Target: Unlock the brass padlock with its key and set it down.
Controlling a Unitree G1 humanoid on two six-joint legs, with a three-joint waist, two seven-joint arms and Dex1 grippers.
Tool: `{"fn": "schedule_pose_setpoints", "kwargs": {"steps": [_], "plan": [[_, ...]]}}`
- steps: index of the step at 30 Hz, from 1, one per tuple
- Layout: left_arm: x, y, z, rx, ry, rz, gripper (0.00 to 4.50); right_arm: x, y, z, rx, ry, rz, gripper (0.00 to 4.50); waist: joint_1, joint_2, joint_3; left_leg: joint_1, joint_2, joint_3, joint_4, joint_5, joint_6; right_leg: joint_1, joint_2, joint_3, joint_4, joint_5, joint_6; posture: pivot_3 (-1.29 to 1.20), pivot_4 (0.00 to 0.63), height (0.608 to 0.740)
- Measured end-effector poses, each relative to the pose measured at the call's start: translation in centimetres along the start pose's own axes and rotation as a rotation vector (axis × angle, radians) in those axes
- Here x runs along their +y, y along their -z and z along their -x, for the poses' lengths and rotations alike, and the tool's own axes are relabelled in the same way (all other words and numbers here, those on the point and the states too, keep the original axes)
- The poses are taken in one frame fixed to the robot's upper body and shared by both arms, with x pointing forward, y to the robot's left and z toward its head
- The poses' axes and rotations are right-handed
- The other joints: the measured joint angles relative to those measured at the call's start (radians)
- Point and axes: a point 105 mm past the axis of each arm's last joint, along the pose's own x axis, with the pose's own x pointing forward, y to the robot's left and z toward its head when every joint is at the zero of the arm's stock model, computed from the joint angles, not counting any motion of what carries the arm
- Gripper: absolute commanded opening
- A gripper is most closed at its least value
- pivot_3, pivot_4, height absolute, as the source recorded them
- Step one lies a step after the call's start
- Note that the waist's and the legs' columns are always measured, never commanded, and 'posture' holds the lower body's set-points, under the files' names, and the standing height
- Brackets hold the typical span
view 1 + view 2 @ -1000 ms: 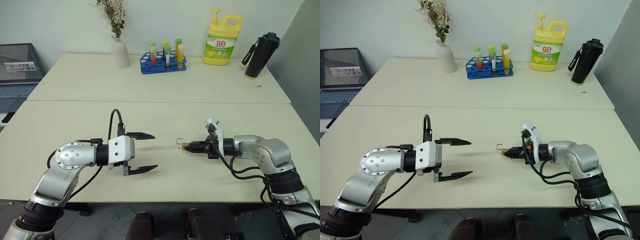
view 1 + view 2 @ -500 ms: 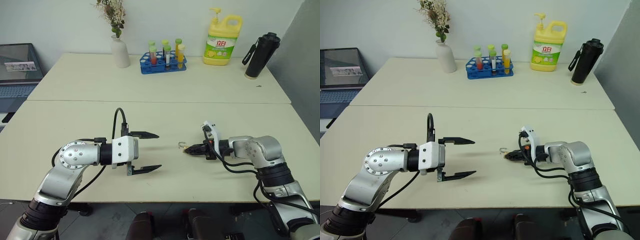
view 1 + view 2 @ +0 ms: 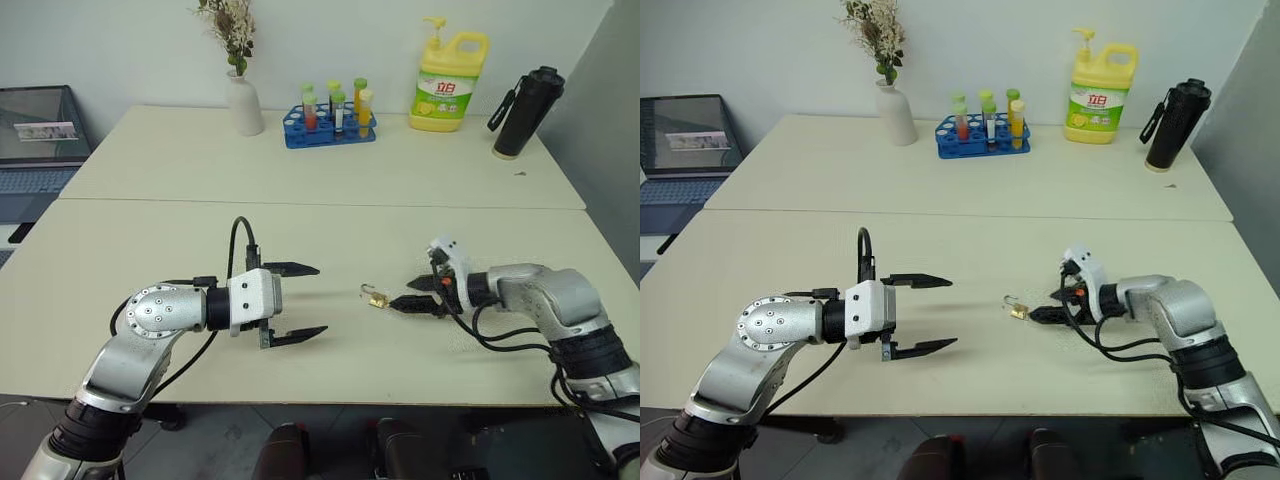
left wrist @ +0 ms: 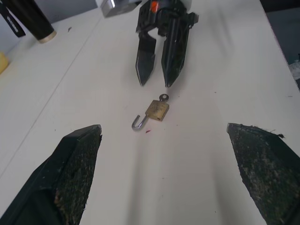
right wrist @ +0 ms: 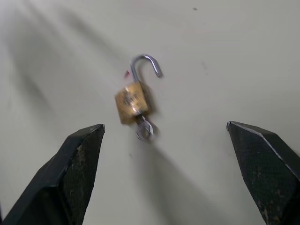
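Pale worktop (image 3: 150, 230) carries the brass padlock (image 3: 377, 298), shackle swung open and the key (image 4: 163, 98) in its base, lying free between both wide-open, empty claws: left claw (image 3: 298, 302), right claw (image 3: 416, 294) just beside it. Backing the right claw straight off, I'd judge, avoids nudging it. Behind stand a test-tube rack (image 3: 329, 112), vase (image 3: 244, 103), detergent jug (image 3: 447, 70) and black bottle (image 3: 521, 99).

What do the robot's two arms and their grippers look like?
Both arms are silver-grey metal with rounded joints and black ribbed sleeves near the body. Black cables loop along them. The left gripper and right gripper have white housings and two black, pointed fingers with rough pads.
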Motion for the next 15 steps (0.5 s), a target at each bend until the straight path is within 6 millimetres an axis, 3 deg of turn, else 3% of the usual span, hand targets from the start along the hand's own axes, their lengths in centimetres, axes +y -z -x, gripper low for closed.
{"fn": "schedule_pose_setpoints", "kwargs": {"steps": [3,8,15], "plan": [[-0.2,1.2,0.5,0.054,-0.025,0.068,4.5,1.0,-0.7,0.7,-0.062,-0.036,0.16,4.47,-0.004,0.0,0.0,0.0,0.002,0.0,-0.001,0.0,0.0,0.0,0.0,0.0,0.0,0.0,0.0,0.0,0.15,0.74],[-0.5,1.5,0.9,0.092,-0.013,0.081,4.5,2.5,-1.8,1.2,-0.172,-0.077,0.335,4.47,-0.004,0.0,0.0,0.001,0.002,0.0,-0.001,0.0,0.0,0.0,0.0,0.0,0.0,0.0,0.0,0.0,0.15,0.74],[-0.4,1.4,1.0,0.081,0.01,0.095,4.5,2.3,-0.9,2.1,-0.17,-0.025,0.456,4.47,-0.001,0.0,0.0,0.001,0.0,0.001,0.0,0.0,0.0,0.0,0.0,0.001,0.0,0.0,0.0,0.0,0.15,0.74]]}}
